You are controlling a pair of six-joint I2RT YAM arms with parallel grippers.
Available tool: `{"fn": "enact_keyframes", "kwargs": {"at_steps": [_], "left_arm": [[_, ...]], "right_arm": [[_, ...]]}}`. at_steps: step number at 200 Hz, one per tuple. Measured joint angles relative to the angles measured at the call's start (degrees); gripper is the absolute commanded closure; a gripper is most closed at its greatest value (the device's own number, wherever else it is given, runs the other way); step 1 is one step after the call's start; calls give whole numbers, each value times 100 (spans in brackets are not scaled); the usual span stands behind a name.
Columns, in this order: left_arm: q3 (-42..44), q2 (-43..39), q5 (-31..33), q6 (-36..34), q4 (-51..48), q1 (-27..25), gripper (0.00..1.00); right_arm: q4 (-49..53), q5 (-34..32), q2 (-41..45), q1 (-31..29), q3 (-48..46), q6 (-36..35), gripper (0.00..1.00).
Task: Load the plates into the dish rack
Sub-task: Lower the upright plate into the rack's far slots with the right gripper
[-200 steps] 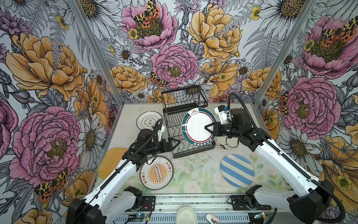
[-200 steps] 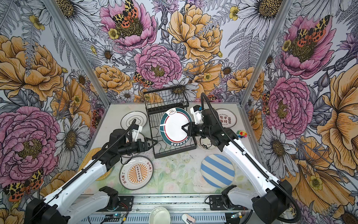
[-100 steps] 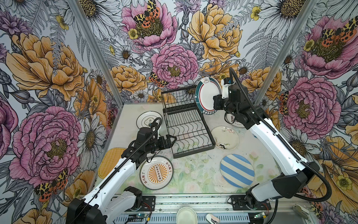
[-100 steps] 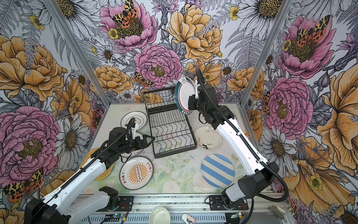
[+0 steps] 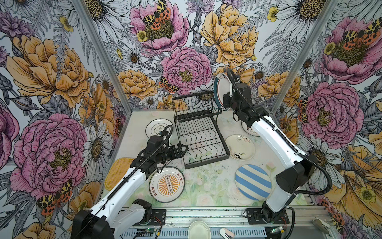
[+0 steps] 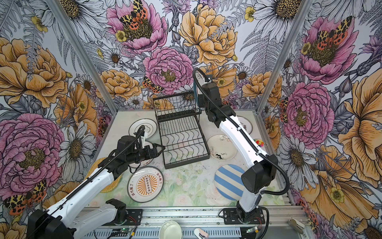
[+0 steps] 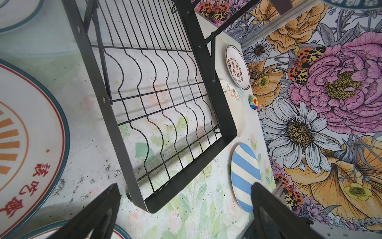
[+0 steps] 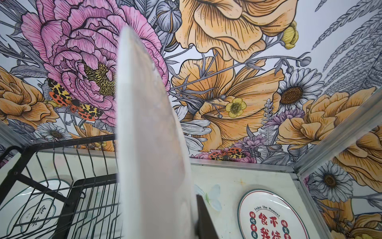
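Right gripper (image 5: 225, 100) pinches teal-rimmed white plate (image 5: 219, 87), upright on edge, above right end of raised tier of black wire dish rack (image 5: 206, 162). Left gripper (image 5: 183, 149) spread, empty, beside rack.

A black wire dish rack (image 5: 207, 162) stands empty mid-table, its narrow raised tier at the back and its wide flat tier with wavy wires in front. A teal-rimmed plate (image 5: 219, 91) hangs on edge in the air above the rack's back right corner. The other plates lie flat around it. To the right are a white doodle plate (image 5: 239, 147), a blue-and-white striped plate (image 5: 253, 182) and a plate with red characters (image 8: 272, 219). To the left are a white character plate (image 5: 156, 128), an orange sunburst plate (image 5: 167, 184) and a yellow woven tray (image 5: 117, 171).
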State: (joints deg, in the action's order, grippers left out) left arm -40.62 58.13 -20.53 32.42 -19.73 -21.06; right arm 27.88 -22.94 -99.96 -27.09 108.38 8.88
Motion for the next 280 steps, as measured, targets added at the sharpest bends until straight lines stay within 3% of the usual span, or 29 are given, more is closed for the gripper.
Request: {"fn": "enact_keyframes", "kwargs": {"at_steps": [92, 280], "left_arm": [[0, 166, 2, 4, 7, 66, 1], [48, 42, 2, 20, 20, 144, 1]], "right_arm": [[-437, -247, -673, -125, 553, -339, 100], [-634, -678, -1263, -275, 579, -557, 100]]}}
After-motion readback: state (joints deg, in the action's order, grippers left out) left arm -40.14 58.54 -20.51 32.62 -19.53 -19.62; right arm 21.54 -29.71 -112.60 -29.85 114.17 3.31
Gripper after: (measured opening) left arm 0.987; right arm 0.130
